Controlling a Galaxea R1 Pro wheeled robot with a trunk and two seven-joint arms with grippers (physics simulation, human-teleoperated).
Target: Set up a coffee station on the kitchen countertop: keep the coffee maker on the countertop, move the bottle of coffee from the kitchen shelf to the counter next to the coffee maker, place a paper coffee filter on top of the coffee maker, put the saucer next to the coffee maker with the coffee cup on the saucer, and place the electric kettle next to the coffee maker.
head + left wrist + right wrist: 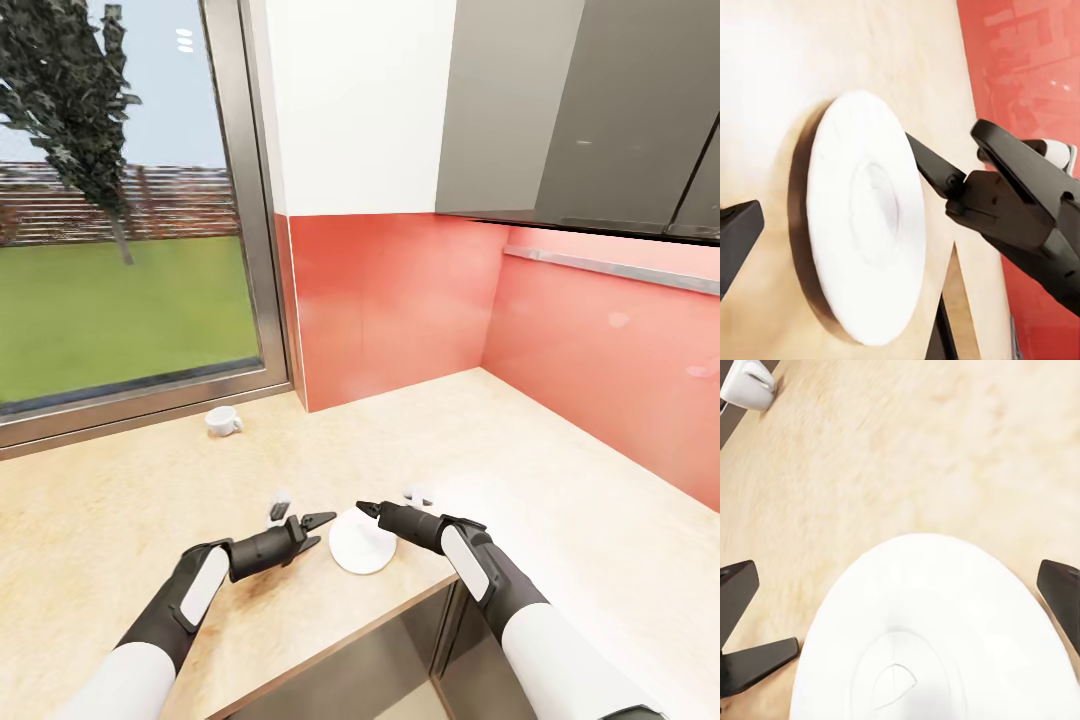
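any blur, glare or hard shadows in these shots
Head view: sharp, soft sheen on the red backsplash. Left wrist view: the saucer casts a dark shadow on the countertop, which looks washed out. Right wrist view: the countertop grain is smeared, and the coffee cup is soft.

Corner of a kitchen. Light wood-grain worktop point(560, 470) runs along two walls and meets in the corner. Glossy red splashback point(400, 300) behind it on both sides; plain white wall point(350, 100) above the red panel. Dark-grey wall cabinets point(610, 110) hang over the right-hand run, with a pale strip point(610, 265) beneath them. Large window point(120, 200) in a brushed-metal frame point(245, 200) at left, its sill level with the worktop. Outside: green lawn, one dark conifer point(70, 90), a brown slatted fence, pale blue sky. Daylight even, soft reflections on the red panels. Dark cabinet fronts point(380, 670) below the worktop edge.
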